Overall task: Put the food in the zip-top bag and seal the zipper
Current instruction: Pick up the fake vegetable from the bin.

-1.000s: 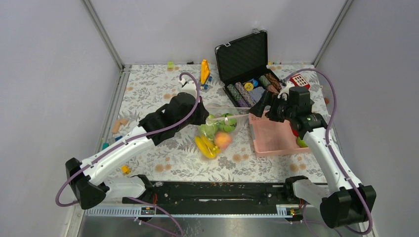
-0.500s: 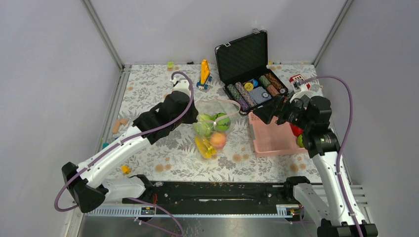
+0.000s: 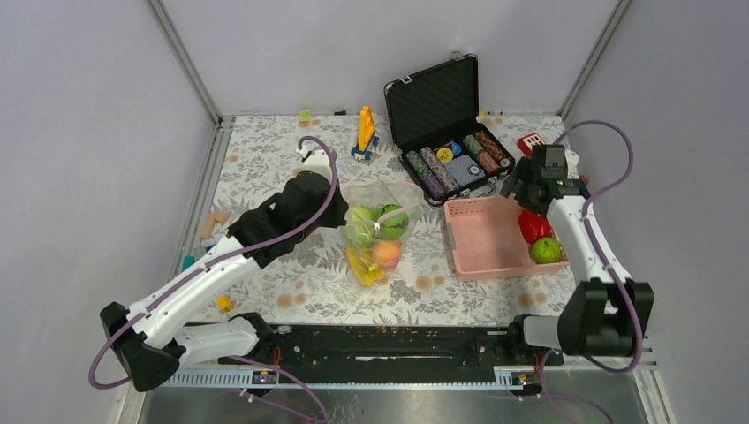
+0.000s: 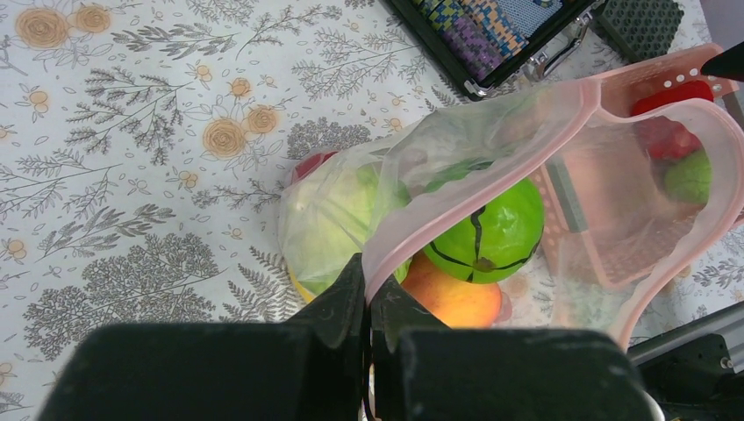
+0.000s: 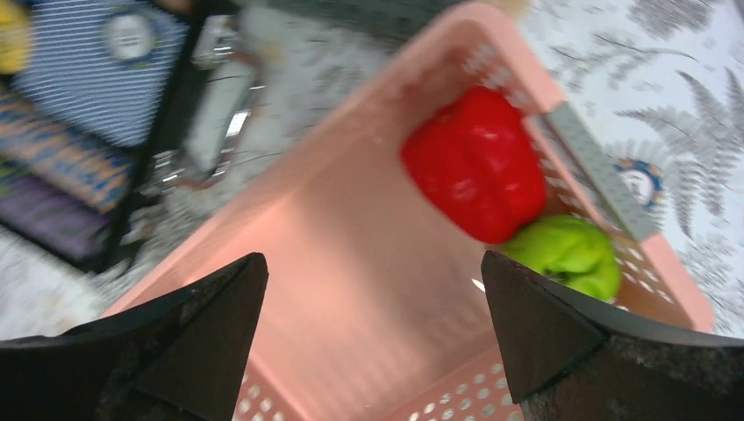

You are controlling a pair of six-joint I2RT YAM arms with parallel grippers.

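Left gripper (image 4: 368, 294): fingers pressed together, clamped on the zipper (image 4: 570, 114) at its near end, with the bag mouth lifted and gaping from that pinch. Zipper a narrow pale-pink band, smooth, looping round the whole mouth.

Zip-top bag (image 3: 380, 199): middle of the surface (image 3: 265, 159), thin clear film, crumpled and glossy, belly down on the floral print. Seen through the film:
- a round bright-green piece (image 4: 487, 232) with dark seams
- a peach-coloured piece (image 4: 452, 298) just beside it at 6 o'clock
- a pale-green piece (image 4: 329, 215) at 9 o'clock
- yellow bananas (image 3: 360, 263) low in the bag, toward 7 o'clock

Right gripper (image 5: 373, 263): fingers spread wide, nothing held, nothing touched, hanging above the pink basket (image 3: 484, 243).

Basket at 3 o'clock of the bag: rigid plastic, rectangular, walls perforated. Along its 3 o'clock wall, a glossy lobed red piece (image 5: 478, 162), and a lumpy green piece (image 5: 570, 250) just beside it at 6 o'clock in the top view.

Open black case (image 3: 442, 115) with rows of poker chips at 1 o'clock of the bag.
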